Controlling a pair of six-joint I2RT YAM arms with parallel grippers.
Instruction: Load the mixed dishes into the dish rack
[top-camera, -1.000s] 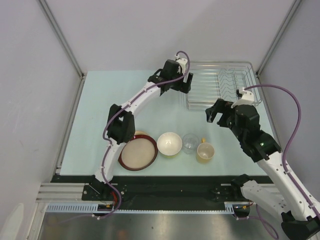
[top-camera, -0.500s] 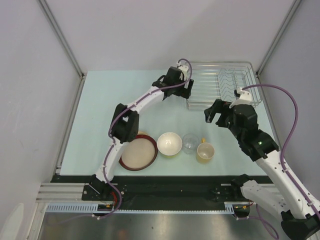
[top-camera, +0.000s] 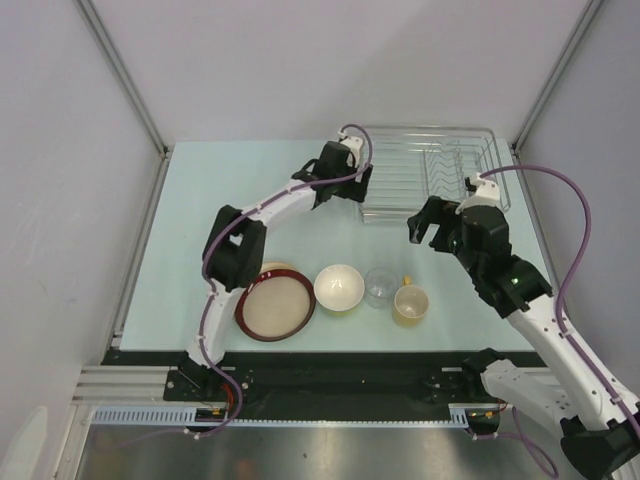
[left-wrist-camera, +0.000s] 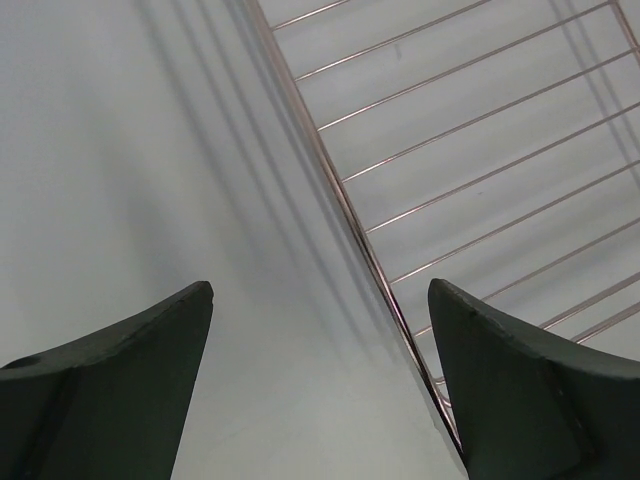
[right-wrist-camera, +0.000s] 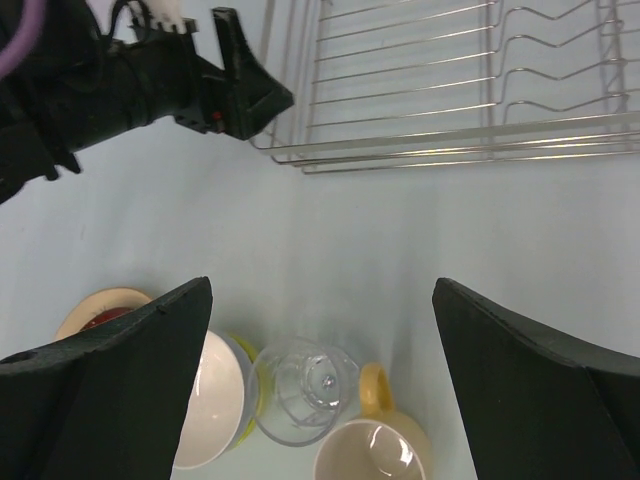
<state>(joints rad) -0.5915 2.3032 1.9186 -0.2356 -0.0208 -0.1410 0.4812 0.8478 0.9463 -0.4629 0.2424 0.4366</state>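
- The rectangular silver wire-grid dish rack (top-camera: 435, 172) sits at upper right of the overhead view on the pale worktop (top-camera: 200, 220).
- A dark-red-rimmed beige plate (top-camera: 275, 307), white bowl (top-camera: 338, 287), clear glass (top-camera: 380, 285) and yellowish handled cup (top-camera: 411, 302) stand in a row at lower centre, outside the rack.
- The left gripper (left-wrist-camera: 320, 285) is open, with the rack's left edge wire between its jaws.
- The right gripper (right-wrist-camera: 322, 282) is wide open between rack and row.
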